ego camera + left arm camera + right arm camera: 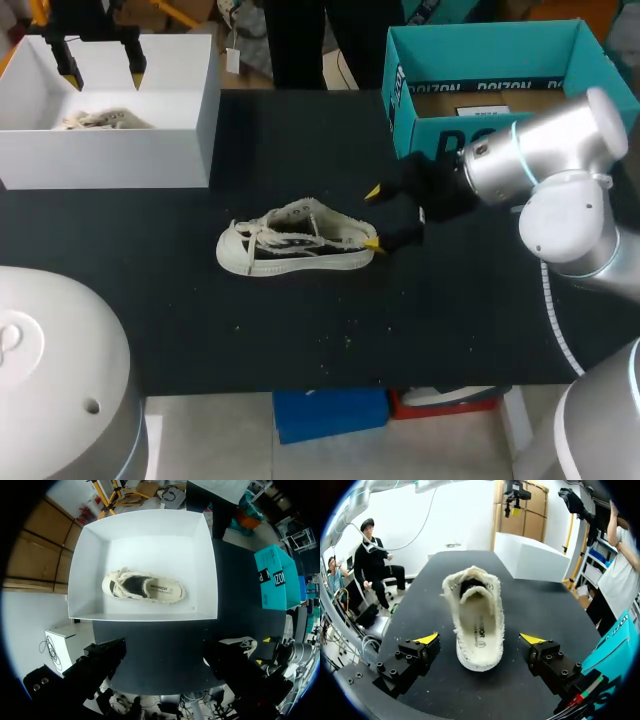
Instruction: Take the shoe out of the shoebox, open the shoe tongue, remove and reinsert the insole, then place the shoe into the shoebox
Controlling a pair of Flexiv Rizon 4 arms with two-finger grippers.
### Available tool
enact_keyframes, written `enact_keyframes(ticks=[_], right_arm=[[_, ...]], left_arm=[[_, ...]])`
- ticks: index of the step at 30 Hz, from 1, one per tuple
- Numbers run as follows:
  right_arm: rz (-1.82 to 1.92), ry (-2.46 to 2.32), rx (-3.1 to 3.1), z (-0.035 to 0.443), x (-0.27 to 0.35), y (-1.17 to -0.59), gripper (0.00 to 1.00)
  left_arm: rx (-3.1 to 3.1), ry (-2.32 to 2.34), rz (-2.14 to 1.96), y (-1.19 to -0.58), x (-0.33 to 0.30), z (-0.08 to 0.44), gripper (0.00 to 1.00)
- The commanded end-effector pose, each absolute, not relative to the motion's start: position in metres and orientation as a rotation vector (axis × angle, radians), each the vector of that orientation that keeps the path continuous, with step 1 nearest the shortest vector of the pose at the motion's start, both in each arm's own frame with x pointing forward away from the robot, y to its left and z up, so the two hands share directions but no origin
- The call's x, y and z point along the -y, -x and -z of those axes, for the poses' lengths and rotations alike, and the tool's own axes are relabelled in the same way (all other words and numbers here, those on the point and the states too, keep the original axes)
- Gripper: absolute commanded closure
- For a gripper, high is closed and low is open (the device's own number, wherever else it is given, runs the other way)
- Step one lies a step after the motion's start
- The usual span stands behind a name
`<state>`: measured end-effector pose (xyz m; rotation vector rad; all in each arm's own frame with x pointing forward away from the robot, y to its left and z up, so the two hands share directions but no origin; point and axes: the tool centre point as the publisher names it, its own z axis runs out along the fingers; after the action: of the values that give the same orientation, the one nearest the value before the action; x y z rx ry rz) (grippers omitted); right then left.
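A robotics lab: robot arms (560,170) flank a black table (450,330).

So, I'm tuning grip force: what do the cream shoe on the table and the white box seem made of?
The cream low-top shoe looks like soft matte canvas, going by its frayed, fuzzy rim, over a smoother pale sole, perhaps rubber. The white open box looks like stiff matte cardboard: thin, flat, folded walls.

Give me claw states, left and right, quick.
Left claw: open, empty, above the white box.
Right claw: open, fingers either side of the shoe at its heel, not touching it.
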<state>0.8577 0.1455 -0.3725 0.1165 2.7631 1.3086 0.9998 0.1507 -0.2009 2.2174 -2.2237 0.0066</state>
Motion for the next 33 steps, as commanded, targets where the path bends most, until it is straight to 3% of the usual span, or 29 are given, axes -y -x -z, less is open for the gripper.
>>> enact_keyframes(ticks=[1, 33], right_arm=[[-1.351, -0.120, -2.750, 0.384, -0.154, -0.865, 0.00], [-1.507, -0.089, -2.706, 0.429, -0.166, -0.869, 0.00]], left_arm=[[2.222, -2.219, -0.003, -1.000, -0.150, 0.200, 0.00], [2.222, -2.219, -0.003, -1.000, -0.150, 0.200, 0.00]])
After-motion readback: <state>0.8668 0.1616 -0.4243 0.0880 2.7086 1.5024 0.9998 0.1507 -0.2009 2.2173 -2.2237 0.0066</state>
